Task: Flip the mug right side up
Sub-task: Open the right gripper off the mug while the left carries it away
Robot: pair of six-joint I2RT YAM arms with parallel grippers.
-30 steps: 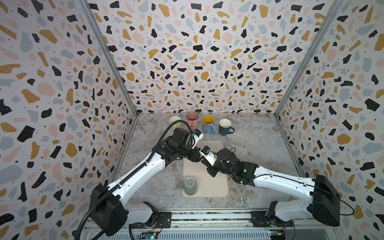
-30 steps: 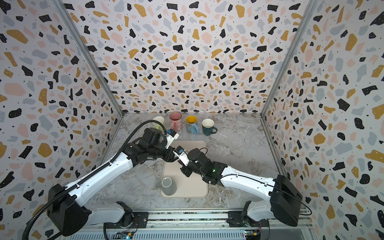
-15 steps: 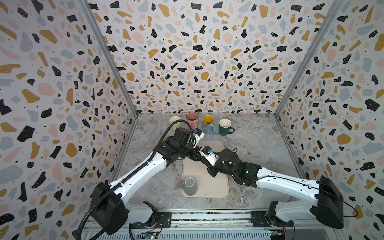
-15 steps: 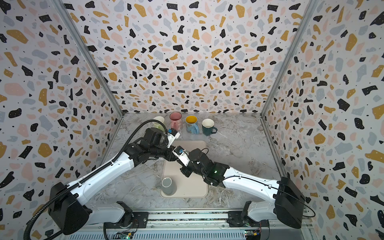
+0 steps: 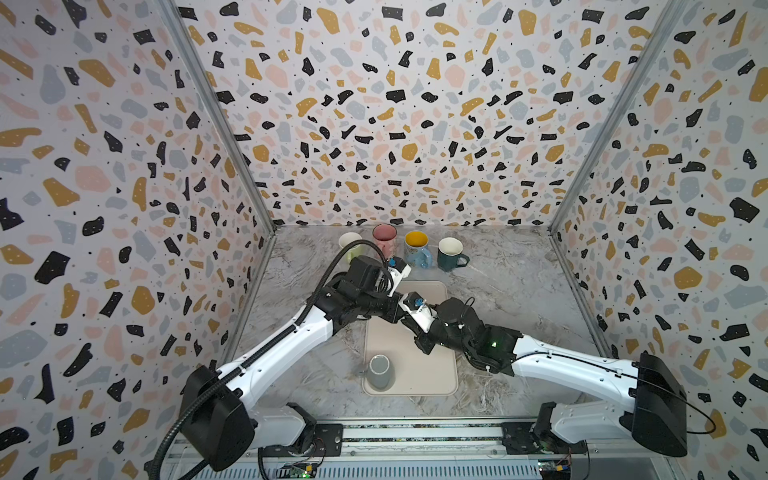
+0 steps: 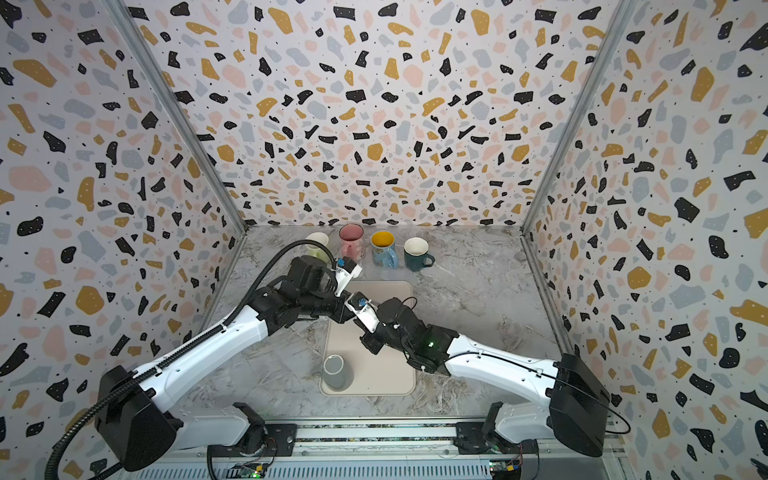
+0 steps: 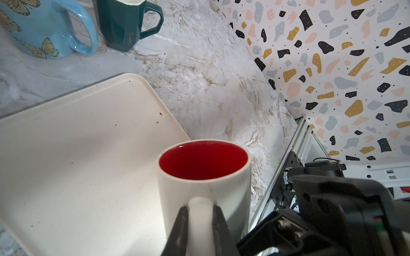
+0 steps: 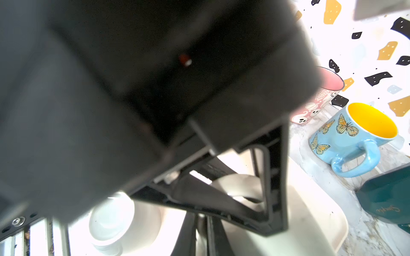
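Top views: both arms converge over the middle of the tray [image 5: 432,374], left gripper [image 5: 397,311] and right gripper [image 6: 351,311] nose to nose, and whatever they carry is hidden beneath them. Reads as a two-arm handover, not a solo flip. Grey mug [image 5: 380,371] sits alone at the tray's near end and looks base-up. A row of upright mugs stands along the back wall, presumably the parking spot for finished ones. Left wrist: white mug [image 7: 206,186], red inside, has its mouth up, same sense as the blue butterfly mug [image 7: 37,28] and dark green mug [image 7: 122,24] behind it, so I'd call the orientation already corrected. The left jaws are pinched narrow on its handle [image 7: 199,223], one finger on each side. That grip leaves the body and mouth clear for set-down. The mug is at the tray's edge with its base hidden, so I can't tell if it is resting or lifted. The right arm's black housing crowds in just beside it. Right wrist: mostly blocked by the left gripper's blurred body. The right fingers [image 8: 188,237] are drawn nearly together with a pale sliver between them. My read is the mug wall, but it's too blurred to confirm. If so, both arms have it, and the right should release only once the handle pinch is trusted, since a thin handle can swivel in the jaws.
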